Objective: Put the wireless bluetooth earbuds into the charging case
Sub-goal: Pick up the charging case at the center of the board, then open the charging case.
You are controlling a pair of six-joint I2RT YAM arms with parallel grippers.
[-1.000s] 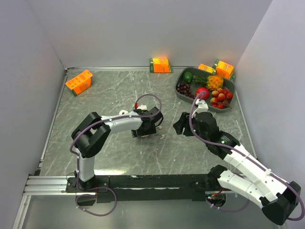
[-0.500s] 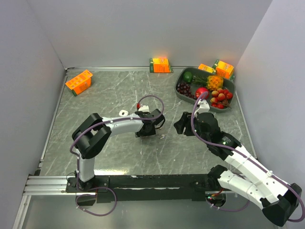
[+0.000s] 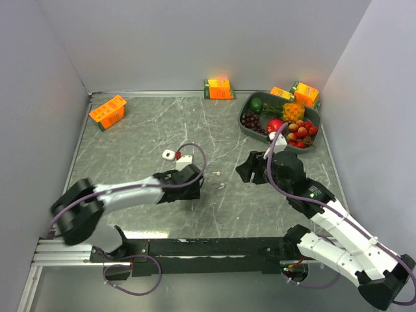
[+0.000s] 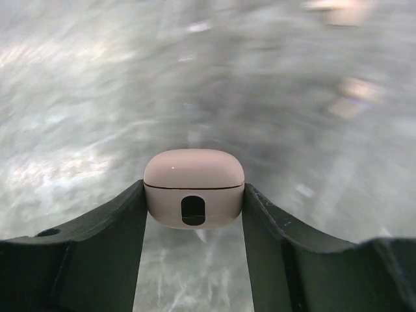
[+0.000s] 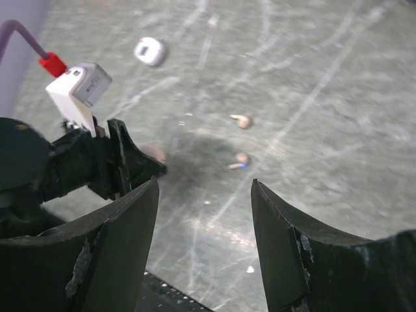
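A pale pink charging case [image 4: 194,188], lid closed, sits between the two black fingers of my left gripper [image 4: 194,198], which is shut on it just above the table. In the top view the left gripper [image 3: 193,187] is low at the table's middle, and the case hardly shows there. Two small beige earbuds [image 3: 218,173] [image 3: 222,186] lie on the table just right of it; in the right wrist view the earbuds [image 5: 242,120] [image 5: 239,160] lie apart from each other. My right gripper [image 5: 205,185] hangs open and empty, and in the top view the right gripper [image 3: 247,170] is right of the earbuds.
A second, white case [image 3: 168,155] lies behind the left gripper. A grey tray of fruit [image 3: 245,129] stands at the back right. Orange cartons stand at the back left [image 3: 108,111], back middle [image 3: 218,88] and back right [image 3: 305,93].
My left arm has stretched out low and drawn its gripper slightly left and nearer, its jaws closing on the pink case. The right arm has barely moved.
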